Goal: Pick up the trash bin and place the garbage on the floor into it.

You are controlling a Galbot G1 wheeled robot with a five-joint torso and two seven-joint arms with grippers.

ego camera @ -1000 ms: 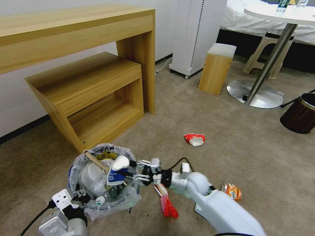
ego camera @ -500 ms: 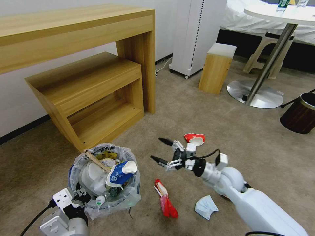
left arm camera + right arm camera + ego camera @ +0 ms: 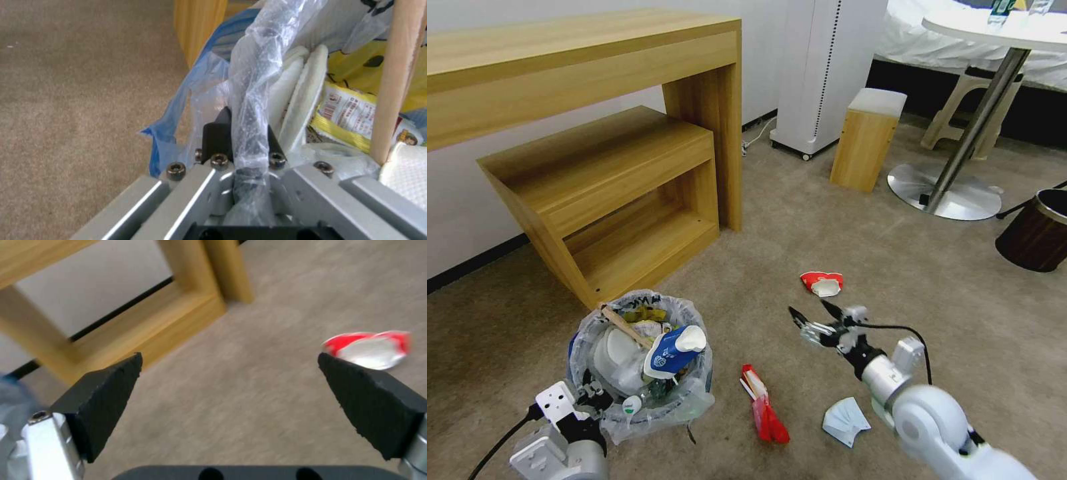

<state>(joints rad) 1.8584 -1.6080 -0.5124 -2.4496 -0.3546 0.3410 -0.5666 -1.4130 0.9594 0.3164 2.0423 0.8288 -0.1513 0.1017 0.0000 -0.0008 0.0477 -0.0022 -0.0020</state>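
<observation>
The trash bin (image 3: 694,400), blue with a crinkly plastic liner, stands on the carpet at lower left. It holds a blue-white cup (image 3: 672,350), a wooden stick (image 3: 622,325) and white slippers (image 3: 608,357). My left gripper (image 3: 587,399) is shut on the bin's near rim; the left wrist view shows the left gripper (image 3: 247,123) clamped on the bag-wrapped rim (image 3: 253,73). My right gripper (image 3: 808,308) hangs open just short of a crushed red-white cup (image 3: 822,283), with nothing in it. The right wrist view shows the right gripper (image 3: 229,360) spread wide and that cup (image 3: 369,346) beyond one fingertip.
A red wrapper (image 3: 764,403) and a blue mask (image 3: 845,421) lie on the floor (image 3: 894,267) between bin and right arm. A wooden desk (image 3: 594,60) with lower shelf (image 3: 620,193) stands behind the bin. Farther off are a wooden stool (image 3: 867,140), a table base (image 3: 946,190) and a dark brown bin (image 3: 1035,230).
My right gripper has pulled away from the bin, leaving the blue-white cup inside, and swung right toward the red-white cup, opening wide. The blue mask has come into view. The left gripper has not moved.
</observation>
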